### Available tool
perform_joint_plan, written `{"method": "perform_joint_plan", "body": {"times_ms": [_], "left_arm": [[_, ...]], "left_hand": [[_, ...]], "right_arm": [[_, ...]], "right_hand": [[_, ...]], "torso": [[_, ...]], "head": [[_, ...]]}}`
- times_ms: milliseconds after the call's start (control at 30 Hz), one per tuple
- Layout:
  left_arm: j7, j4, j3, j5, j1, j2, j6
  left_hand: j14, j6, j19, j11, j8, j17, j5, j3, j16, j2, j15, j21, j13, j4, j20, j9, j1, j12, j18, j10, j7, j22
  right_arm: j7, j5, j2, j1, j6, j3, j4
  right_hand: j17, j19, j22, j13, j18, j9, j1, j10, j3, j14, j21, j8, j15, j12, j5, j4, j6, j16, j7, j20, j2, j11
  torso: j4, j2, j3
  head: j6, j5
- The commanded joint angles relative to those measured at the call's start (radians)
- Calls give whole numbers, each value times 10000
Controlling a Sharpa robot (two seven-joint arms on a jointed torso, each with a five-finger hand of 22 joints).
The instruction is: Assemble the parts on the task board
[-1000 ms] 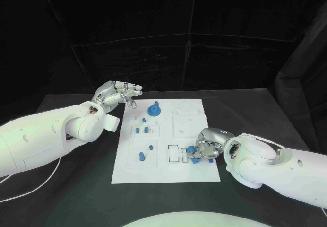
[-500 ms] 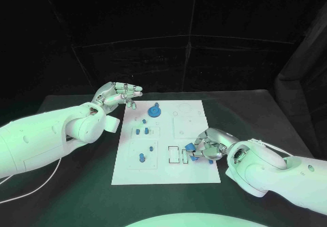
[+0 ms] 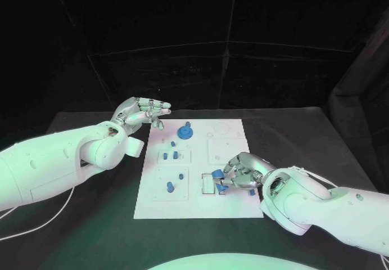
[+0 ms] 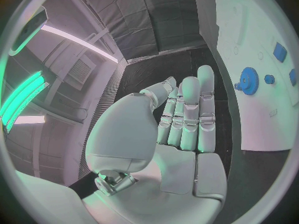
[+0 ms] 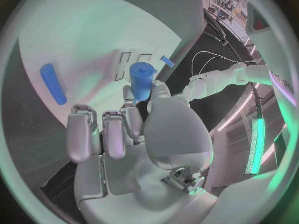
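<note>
Just one blue part (image 5: 141, 79) between right hand (image 3: 240, 174) fingers (image 5: 129, 122).

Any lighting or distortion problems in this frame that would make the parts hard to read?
Head view: greenish light washes the arms and the near table; the task board stays bright, its blue parts legible, though the right hand covers some. Left wrist view: fisheye bends the board edge; the blue gear is clear. Right wrist view: same bending; the blue part the hand holds is sharp.
</note>
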Motion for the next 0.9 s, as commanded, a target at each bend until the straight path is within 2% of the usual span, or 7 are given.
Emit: {"method": "perform_joint_plan", "body": {"times_ms": [33, 300, 500, 633, 767, 833, 900], "left_arm": [[53, 28, 9, 31, 14, 9, 137], [45, 25, 9, 31, 15, 24, 152], [37, 16, 9, 31, 15, 32, 161], [33, 5, 9, 31, 15, 36, 163], [28, -1, 9, 31, 15, 45, 171], [26, -4, 9, 31, 15, 47, 173], [24, -9, 9, 31, 15, 48, 174]], "left_hand": [[-44, 0, -74, 11, 62, -10, 28, -78, -9, 93, -8, -48, 16, 7, 21, 6, 19, 59, 136, -75, -13, -10], [-44, 0, -74, 11, 62, -10, 28, -78, -9, 93, -8, -48, 16, 7, 21, 6, 19, 59, 136, -75, -13, -10], [-44, 0, -74, 11, 62, -10, 28, -78, -9, 93, -8, -48, 16, 7, 21, 6, 19, 59, 136, -75, -13, -10], [-44, 0, -74, 11, 62, -10, 28, -78, -9, 93, -8, -48, 16, 7, 21, 6, 19, 59, 136, -75, -13, -10], [-44, 0, -74, 11, 62, -10, 28, -78, -9, 93, -8, -48, 16, 7, 21, 6, 19, 59, 136, -75, -13, -10], [-44, 0, -74, 11, 62, -10, 28, -78, -9, 93, -8, -48, 16, 7, 21, 6, 19, 59, 136, -75, -13, -10], [-44, 0, -74, 11, 62, -10, 28, -78, -9, 93, -8, -48, 16, 7, 21, 6, 19, 59, 136, -75, -13, -10]], "right_arm": [[-383, 346, 153, 15, 597, 4, -87], [-855, 191, 604, 17, 767, 5, -324], [-1051, -9, 765, 18, 532, 6, -511], [-1045, -78, 852, 19, 460, 6, -572], [-1030, -194, 932, 19, 389, 7, -614], [-1043, -245, 954, 19, 379, 7, -632], [-1070, -318, 970, 19, 381, 7, -649]], "right_hand": [[612, 183, 165, 26, -190, 74, -165, 55, -103, 691, 50, 79, -106, -56, -187, -2, 188, 61, -69, -74, 114, -57], [646, 191, 191, 28, -195, 183, -294, 80, -231, 691, 60, 140, -168, -127, -453, -14, 413, 71, -163, -124, 186, -132], [640, 189, 192, 17, -196, 277, -474, 91, -421, 685, 56, 126, -201, -224, -1009, -7, 484, 62, -199, -163, 224, -166], [633, 189, 200, 4, -198, 353, -637, 85, -610, 682, 54, 99, -205, -311, -1829, -7, 481, 53, -202, -172, 231, -168], [621, 176, 176, -19, -192, 447, -966, 65, -866, 678, 34, 65, -200, -428, -3127, 5, 454, 39, -196, -171, 168, -158], [611, 170, 166, -36, -190, 485, -1134, 50, -918, 675, 25, 51, -195, -485, -3585, 16, 437, 31, -189, -168, 84, -152], [593, 156, 141, -108, -186, 554, -1539, -1, -727, 671, 5, 25, -192, -642, -4267, 43, 400, 15, -176, -155, -252, -134]], "torso": [[1, 0, -9], [-1, 5, -4], [-10, 5, 0], [-13, 1, 4], [-7, 5, 6], [-8, 2, 5], [-11, -3, 3]], "head": [[-21, 14], [-26, 41], [-29, 104], [-36, 108], [-35, 122], [-35, 127], [-40, 131]]}}
